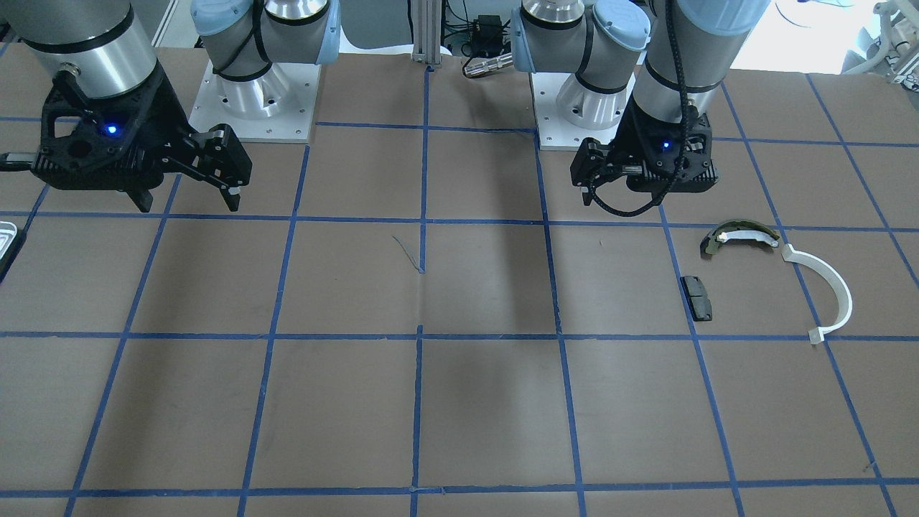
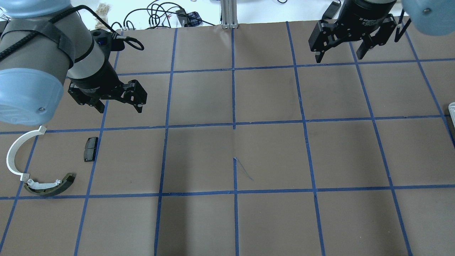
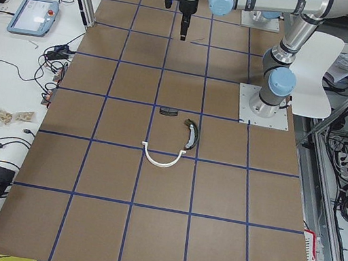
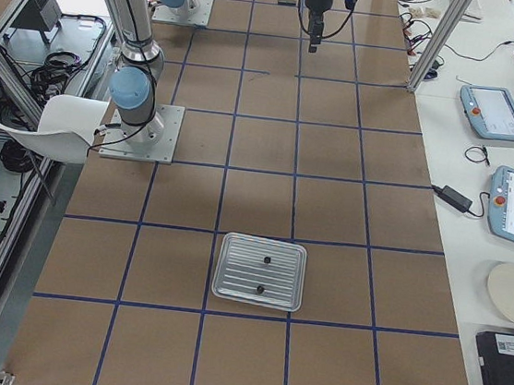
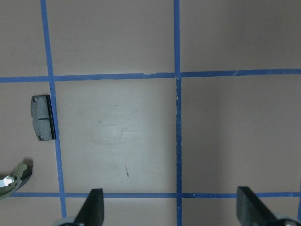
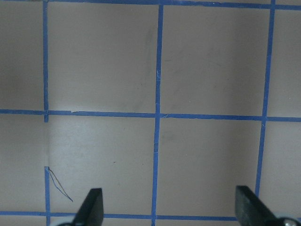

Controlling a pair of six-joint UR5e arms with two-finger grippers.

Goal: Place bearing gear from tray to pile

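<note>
The silvery tray (image 4: 221, 272) lies on the table in the exterior right view, with two small dark bearing gears (image 4: 266, 260) on it. Only a sliver of the tray (image 1: 6, 240) shows in the front view. The pile is an olive-and-white shoe (image 2: 49, 186), a white semicircular strip (image 2: 14, 153) and a black pad (image 2: 90, 148). My left gripper (image 2: 120, 106) is open and empty, above the table beyond the pad. My right gripper (image 2: 339, 57) is open and empty at the far right, well away from the tray.
The brown table is marked in squares by blue tape. The arm base plates (image 1: 255, 108) stand at the robot's edge. Cables and tablets lie on the white side bench (image 4: 509, 184).
</note>
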